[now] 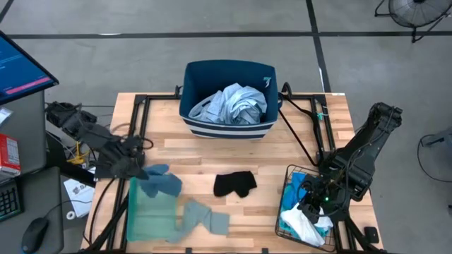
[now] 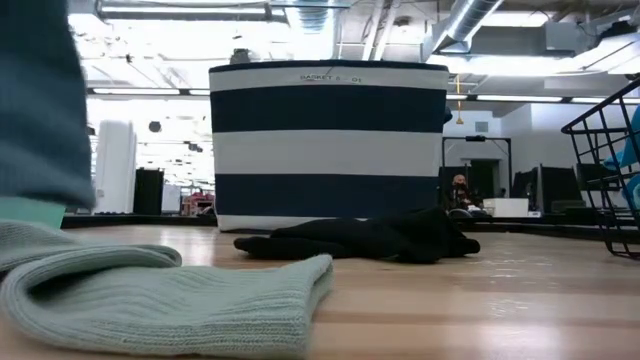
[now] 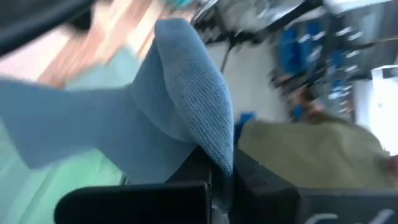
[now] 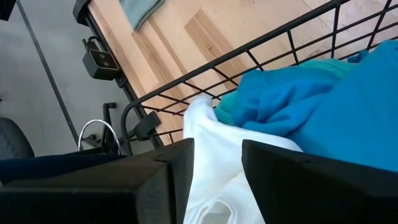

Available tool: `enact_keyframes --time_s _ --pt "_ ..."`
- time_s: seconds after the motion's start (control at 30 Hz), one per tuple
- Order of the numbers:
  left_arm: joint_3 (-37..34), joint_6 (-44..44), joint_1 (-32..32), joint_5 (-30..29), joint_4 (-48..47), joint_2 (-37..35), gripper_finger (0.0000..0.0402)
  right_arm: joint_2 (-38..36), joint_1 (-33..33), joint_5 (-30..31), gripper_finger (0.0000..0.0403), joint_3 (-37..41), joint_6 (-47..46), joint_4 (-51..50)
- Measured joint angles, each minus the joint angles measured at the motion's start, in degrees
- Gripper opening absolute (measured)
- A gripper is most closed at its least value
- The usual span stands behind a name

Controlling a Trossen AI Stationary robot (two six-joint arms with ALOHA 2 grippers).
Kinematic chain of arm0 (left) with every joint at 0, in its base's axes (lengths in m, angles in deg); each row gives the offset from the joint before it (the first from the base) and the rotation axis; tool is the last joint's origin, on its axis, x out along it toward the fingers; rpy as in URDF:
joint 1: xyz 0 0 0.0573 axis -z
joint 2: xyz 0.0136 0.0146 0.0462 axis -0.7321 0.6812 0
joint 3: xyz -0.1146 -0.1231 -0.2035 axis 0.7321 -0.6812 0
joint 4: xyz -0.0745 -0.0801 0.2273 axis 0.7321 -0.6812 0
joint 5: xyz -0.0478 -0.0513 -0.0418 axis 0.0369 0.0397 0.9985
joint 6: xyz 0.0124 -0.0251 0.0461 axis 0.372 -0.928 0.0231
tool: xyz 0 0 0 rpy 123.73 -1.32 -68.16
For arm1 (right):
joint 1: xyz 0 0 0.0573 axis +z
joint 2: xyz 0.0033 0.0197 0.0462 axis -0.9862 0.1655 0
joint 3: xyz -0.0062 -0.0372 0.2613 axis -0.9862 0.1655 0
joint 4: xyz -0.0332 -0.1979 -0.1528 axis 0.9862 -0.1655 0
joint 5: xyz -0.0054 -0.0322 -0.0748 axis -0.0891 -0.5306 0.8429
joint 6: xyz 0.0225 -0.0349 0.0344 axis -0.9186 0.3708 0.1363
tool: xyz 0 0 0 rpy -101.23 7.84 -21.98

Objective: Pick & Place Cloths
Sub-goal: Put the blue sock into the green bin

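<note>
Nearest you, your right gripper sits in the wire basket, fingers closed on the white cloth. Your left gripper pinches the grey-blue cloth over the tray. A black cloth waits mid-bench; only the pale shirt fills the far bin, so most remains.

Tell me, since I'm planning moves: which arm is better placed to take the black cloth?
Probably neither is free. The left gripper holds the grey-blue cloth; the right gripper is down in the wire basket at the white cloth. The black cloth lies between them.
</note>
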Motion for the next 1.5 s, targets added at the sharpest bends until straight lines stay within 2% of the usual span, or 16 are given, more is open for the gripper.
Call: enact_keyframes --time_s 0.23,0.37,0.7,0.97,1.33,1.4,1.5 --pt "0.00 -4.63 1.01 12.12 -5.19 5.37 0.0000 0.00 0.00 1.85 0.0132 0.00 -0.02 -1.43" --pt "0.00 -8.51 4.72 15.83 -8.34 8.46 0.0000 0.00 0.04 4.26 0.0133 0.00 -0.02 -1.72" --pt "0.00 -19.71 17.84 15.48 -21.10 17.21 0.0000 0.00 0.01 5.53 0.0132 0.00 -0.04 -2.48" --pt "0.00 -30.93 25.35 17.21 -24.35 25.09 0.0000 0.00 0.00 5.55 0.0133 0.00 -0.04 -2.48" --pt "0.00 -38.54 28.27 20.96 -25.07 30.53 0.0000 0.00 -0.35 7.06 0.0132 0.00 -0.14 -2.47" --pt "0.00 -39.51 27.22 18.48 -24.84 30.58 0.0000 0.00 -0.35 7.06 0.0133 0.00 -0.02 -2.48" --pt "0.00 -40.57 24.86 9.95 -23.39 30.56 0.0000 0.00 -0.37 7.06 0.0132 0.00 -0.02 -2.48"
